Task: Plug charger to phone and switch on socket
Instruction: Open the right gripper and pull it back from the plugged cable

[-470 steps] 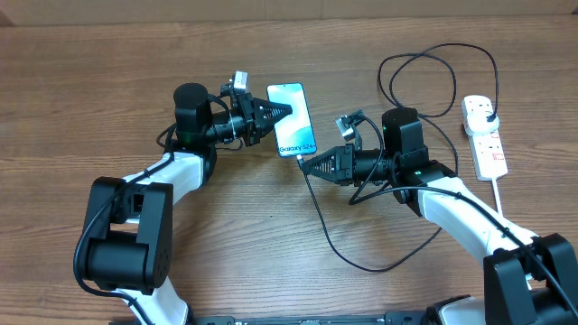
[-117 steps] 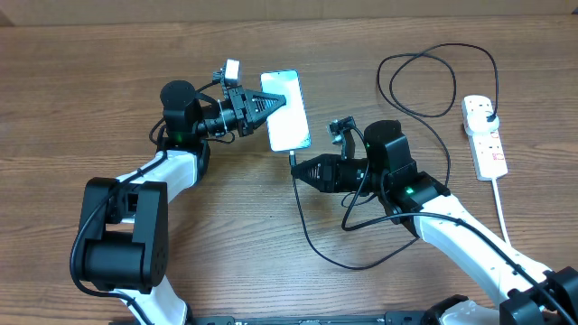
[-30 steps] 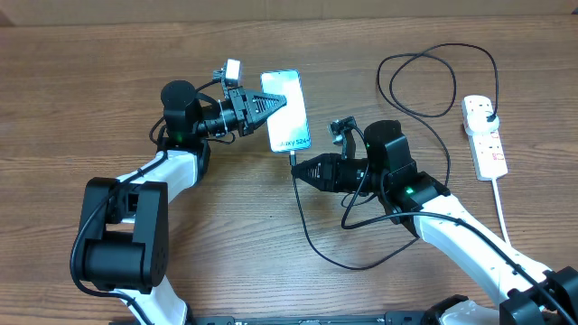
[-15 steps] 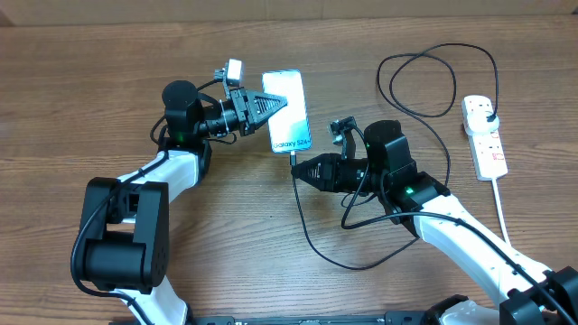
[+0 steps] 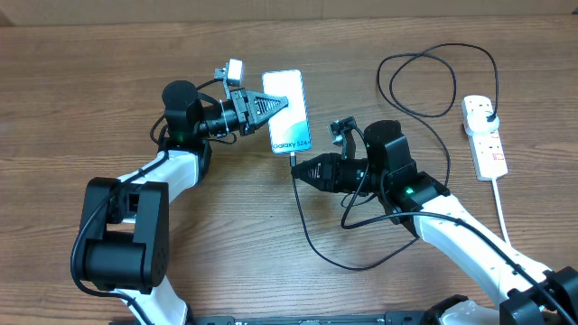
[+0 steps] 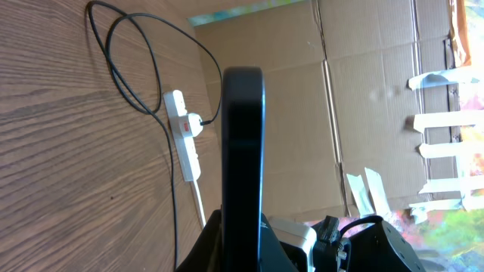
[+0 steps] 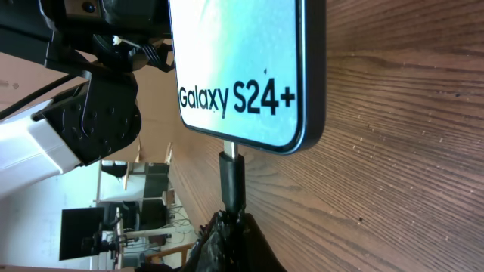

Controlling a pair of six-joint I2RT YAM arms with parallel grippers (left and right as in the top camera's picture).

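Note:
The phone shows a light screen reading "Galaxy S24+". My left gripper is shut on its left edge and holds it edge-on in the left wrist view. My right gripper is shut on the charger's small plug tip, whose end meets the phone's bottom port. The thin black charger cable loops over the table to a white plug in the white socket, also in the left wrist view. The switch state is not readable.
The socket's thick white cord runs toward the front right edge. A black cable loop lies at the back right. A cardboard wall stands behind the table.
Over the last second the phone and left gripper shifted very slightly. The plug tip stays at the phone's bottom port. The right arm has not visibly moved.

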